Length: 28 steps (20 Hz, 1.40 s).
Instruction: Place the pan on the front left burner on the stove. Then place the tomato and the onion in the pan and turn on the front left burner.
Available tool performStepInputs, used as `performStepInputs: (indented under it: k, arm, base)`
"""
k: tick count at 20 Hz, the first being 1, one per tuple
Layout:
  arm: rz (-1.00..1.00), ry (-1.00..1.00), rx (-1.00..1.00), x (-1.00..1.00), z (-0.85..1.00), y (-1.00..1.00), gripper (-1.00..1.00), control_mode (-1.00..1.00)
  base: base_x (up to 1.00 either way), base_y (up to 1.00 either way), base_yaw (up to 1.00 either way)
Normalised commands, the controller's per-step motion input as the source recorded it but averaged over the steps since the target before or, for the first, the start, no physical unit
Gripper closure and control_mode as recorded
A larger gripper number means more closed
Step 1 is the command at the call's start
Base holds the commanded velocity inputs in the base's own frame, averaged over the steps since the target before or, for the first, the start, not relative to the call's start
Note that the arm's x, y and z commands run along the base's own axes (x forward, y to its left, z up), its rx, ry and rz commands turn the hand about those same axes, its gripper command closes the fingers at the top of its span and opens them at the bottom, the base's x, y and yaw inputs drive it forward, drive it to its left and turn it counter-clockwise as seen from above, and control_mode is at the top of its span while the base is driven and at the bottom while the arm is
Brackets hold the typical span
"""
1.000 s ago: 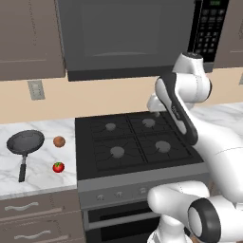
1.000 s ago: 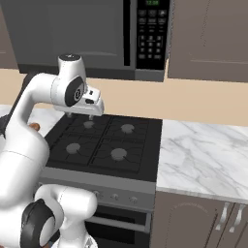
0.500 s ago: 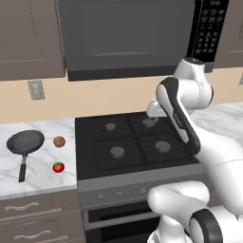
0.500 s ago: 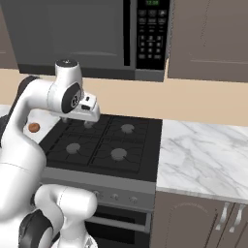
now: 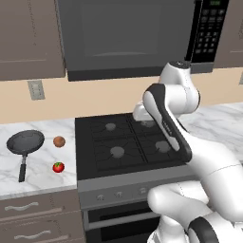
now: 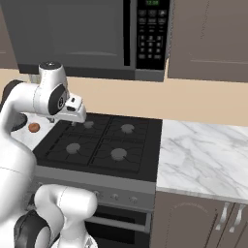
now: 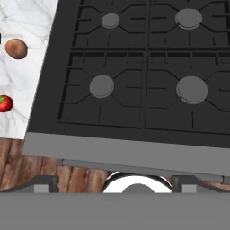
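Note:
The pan (image 5: 24, 142) lies on the marble counter left of the stove (image 5: 138, 138), its black handle pointing toward the front edge. To its right sit the brown onion (image 5: 59, 141) and, nearer the front, the red tomato (image 5: 58, 167). The front left burner (image 5: 117, 152) is bare. My gripper (image 6: 73, 121) hangs open above the stove's back left area, holding nothing. The hand view looks down on the front left burner (image 7: 102, 86), with the onion (image 7: 16, 48) and tomato (image 7: 3, 103) at its left edge. The onion (image 6: 33, 127) also shows beside my arm.
A dark microwave (image 6: 97, 38) with a keypad hangs low over the stove. Brown cabinets flank it. A marble counter (image 6: 203, 155) runs to the stove's right. Knobs (image 5: 118, 193) line the steel front panel. My own arm crosses above the right burners.
The hand has swung left and slightly down over the stove. The jaws stay wide apart. Pan, onion and tomato have not moved.

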Motion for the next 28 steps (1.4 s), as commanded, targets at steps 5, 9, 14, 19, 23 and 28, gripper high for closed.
performStepInputs:
  k: [5, 9, 14, 19, 23, 28]
  arm:
    - [0.00, 0.00, 0.00, 0.00, 0.00, 0.48, -1.00, -1.00]
    - [0.00, 0.00, 0.00, 0.00, 0.00, 0.45, -1.00, -1.00]
    - [0.00, 0.00, 0.00, 0.00, 0.00, 0.47, -1.00, -1.00]
    - [0.00, 0.00, 0.00, 0.00, 0.00, 0.42, -1.00, -1.00]
    - [0.00, 0.00, 0.00, 0.00, 0.00, 0.44, -1.00, -1.00]
    - [0.00, 0.00, 0.00, 0.00, 0.00, 0.48, -1.00, -1.00]
  base:
    - [0.00, 0.00, 0.00]
    - [0.00, 0.00, 0.00]
    - [0.00, 0.00, 0.00]
    - [0.00, 0.00, 0.00]
    - [0.00, 0.00, 0.00]
    - [0.00, 0.00, 0.00]
